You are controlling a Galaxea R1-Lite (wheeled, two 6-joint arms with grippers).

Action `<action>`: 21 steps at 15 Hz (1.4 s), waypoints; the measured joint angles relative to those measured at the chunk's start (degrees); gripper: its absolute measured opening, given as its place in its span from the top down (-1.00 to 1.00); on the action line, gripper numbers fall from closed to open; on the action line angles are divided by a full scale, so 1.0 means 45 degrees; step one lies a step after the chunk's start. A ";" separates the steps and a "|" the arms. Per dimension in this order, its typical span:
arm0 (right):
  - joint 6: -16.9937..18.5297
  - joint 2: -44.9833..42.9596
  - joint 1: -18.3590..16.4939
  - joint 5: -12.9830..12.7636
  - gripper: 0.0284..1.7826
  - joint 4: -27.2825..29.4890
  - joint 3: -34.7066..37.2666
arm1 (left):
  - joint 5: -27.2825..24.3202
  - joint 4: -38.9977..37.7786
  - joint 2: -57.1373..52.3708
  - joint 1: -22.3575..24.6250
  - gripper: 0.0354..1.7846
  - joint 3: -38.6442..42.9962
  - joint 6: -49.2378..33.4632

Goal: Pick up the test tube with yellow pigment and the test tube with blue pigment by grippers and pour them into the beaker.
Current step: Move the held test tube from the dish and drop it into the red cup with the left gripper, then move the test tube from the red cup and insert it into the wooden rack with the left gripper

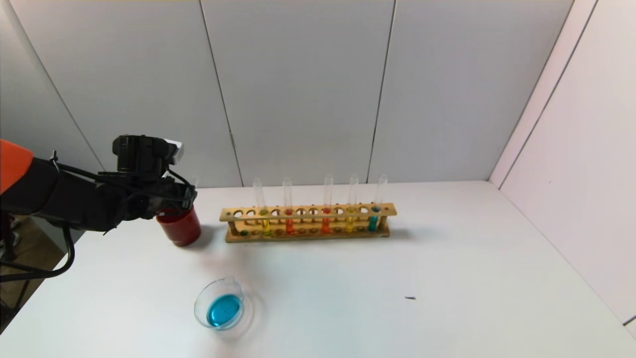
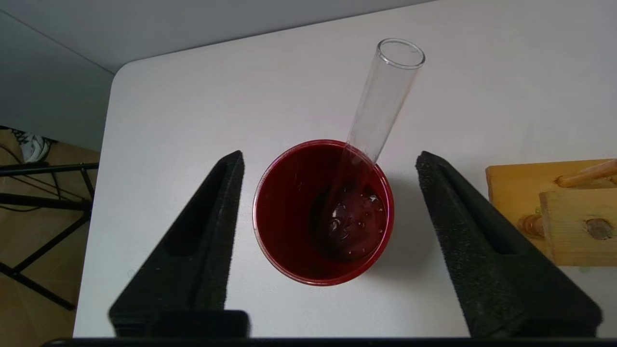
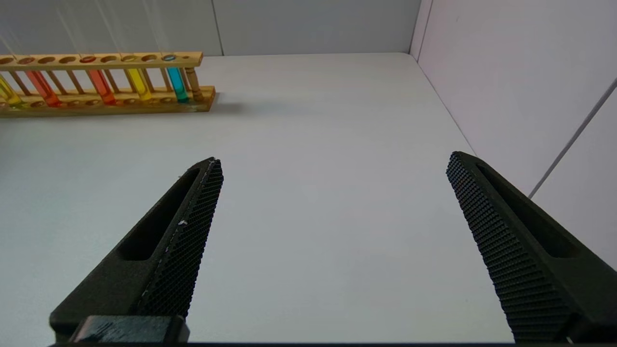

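The wooden rack (image 1: pixel 308 233) holds two yellow pigment tubes (image 1: pixel 265 221) (image 1: pixel 350 219) and one blue pigment tube (image 1: pixel 373 218). The beaker (image 1: pixel 221 304) stands in front of it at the left with blue liquid in it. My left gripper (image 1: pixel 185 198) hangs open and empty above the dark-red cup (image 1: pixel 180 227). In the left wrist view the open left gripper (image 2: pixel 330 156) straddles that cup (image 2: pixel 289 217), in which an empty clear tube (image 2: pixel 385 91) leans. My right gripper (image 3: pixel 335 159) is open and empty, over bare table. It sees the blue tube (image 3: pixel 177 83) and a yellow tube (image 3: pixel 138 82).
Two orange-red tubes (image 1: pixel 289 221) (image 1: pixel 326 221) stand in the rack between the yellow ones. The rack's end (image 2: pixel 569 212) lies just beside the cup. A small dark speck (image 1: pixel 410 298) lies on the table at the right. Walls close the back and the right side.
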 joint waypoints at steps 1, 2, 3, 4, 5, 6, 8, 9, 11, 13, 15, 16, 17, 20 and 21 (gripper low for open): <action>0.0000 0.0000 0.0000 0.0005 -0.91 0.0000 0.0000 | 0.0000 -0.0374 -0.0176 -0.0024 -0.61 0.0312 0.0008; 0.0000 0.0000 0.0000 0.0005 -0.91 0.0000 0.0000 | -0.0005 -0.0764 -0.0414 -0.0049 -0.74 0.0664 0.0014; 0.0000 0.0000 0.0000 0.0000 -0.91 0.0000 0.0000 | -0.0005 -0.1021 -0.0691 -0.0079 -0.84 0.0986 0.0008; 0.0000 0.0000 0.0000 0.0005 -0.91 0.0000 0.0000 | -0.0005 -0.1132 -0.1035 -0.0146 -0.91 0.1336 0.0003; 0.0000 0.0000 0.0000 0.0005 -0.91 0.0000 0.0000 | -0.0005 -0.1162 -0.1371 -0.0257 -0.95 0.1690 -0.0030; 0.0000 0.0000 0.0000 0.0005 -0.91 0.0000 0.0000 | 0.0003 -0.1195 -0.1715 -0.0423 -0.96 0.2064 -0.0084; -0.0005 0.0000 0.0000 0.0005 -0.91 0.0000 0.0000 | 0.0076 -0.1306 -0.2444 -0.0983 -0.96 0.2985 -0.0555; -0.0005 0.0000 0.0000 0.0005 -0.91 0.0000 0.0000 | 0.0100 -0.1428 -0.2785 -0.1371 -0.96 0.3413 -0.0967; -0.0005 0.0000 0.0000 0.0000 -0.91 0.0000 0.0000 | 0.0349 -0.1574 -0.3392 -0.2192 -0.96 0.4142 -0.1758; -0.0005 0.0000 0.0000 0.0005 -0.91 0.0000 0.0000 | 0.0786 -0.1750 -0.3847 -0.3099 -0.96 0.4779 -0.2238; -0.0005 0.0000 0.0000 0.0005 -0.91 0.0000 0.0000 | 0.1086 -0.2357 -0.4104 -0.4042 -0.96 0.5331 -0.2544; -0.0005 0.0000 0.0000 0.0000 -0.91 0.0000 0.0000 | 0.1417 -0.2842 -0.4080 -0.4446 -0.96 0.5502 -0.2733; 0.0000 0.0000 0.0000 0.0005 -0.91 0.0000 0.0000 | 0.1723 -0.3289 -0.3961 -0.4765 -0.96 0.5594 -0.2899; 0.0000 0.0000 0.0000 0.0000 -0.91 0.0000 0.0000 | 0.2365 -0.4367 -0.3210 -0.5421 -0.96 0.5594 -0.3034; -0.0005 0.0000 0.0000 0.0005 -0.91 0.0000 0.0000 | 0.2525 -0.4716 -0.2877 -0.5513 -0.96 0.5483 -0.3034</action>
